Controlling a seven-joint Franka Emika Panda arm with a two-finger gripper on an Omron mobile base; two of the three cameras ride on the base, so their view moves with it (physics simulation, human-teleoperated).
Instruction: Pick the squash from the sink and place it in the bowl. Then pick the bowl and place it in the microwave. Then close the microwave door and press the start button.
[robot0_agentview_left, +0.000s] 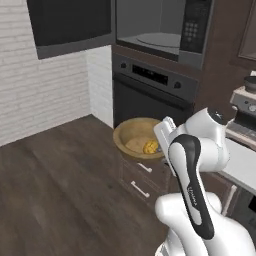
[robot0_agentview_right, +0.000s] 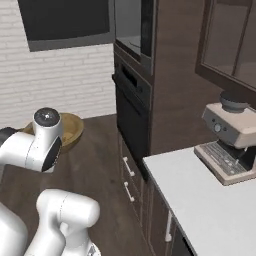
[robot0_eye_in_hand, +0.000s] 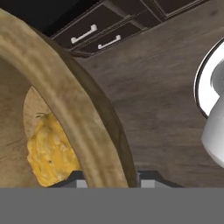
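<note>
Now, left to right as I stand here:

Door: the wide black-framed microwave door (robot0_agentview_left: 70, 25) hangs swung open at upper left, above the brick wall.
Bowl: the wide, shallow, light-brown wooden bowl (robot0_agentview_left: 131, 132) is held in the air over the dark wood floor, in front of the oven, below the microwave.
Squash: the small yellow-orange lumpy squash (robot0_agentview_left: 150, 147) lies inside the bowl, near its right rim.
Gripper: the two-finger gripper (robot0_agentview_left: 162, 146) pinches the bowl's right rim, jaws drawn close on the wooden wall, as the hand view shows.
Microwave: the dark grey built-in microwave (robot0_agentview_left: 197, 30) sits above and a little right of the bowl, cavity open, turntable bare.
Key relation: the cavity lies up and beyond the held bowl; I reckon the bowl must rise, kept level, then go in rim-first.
</note>
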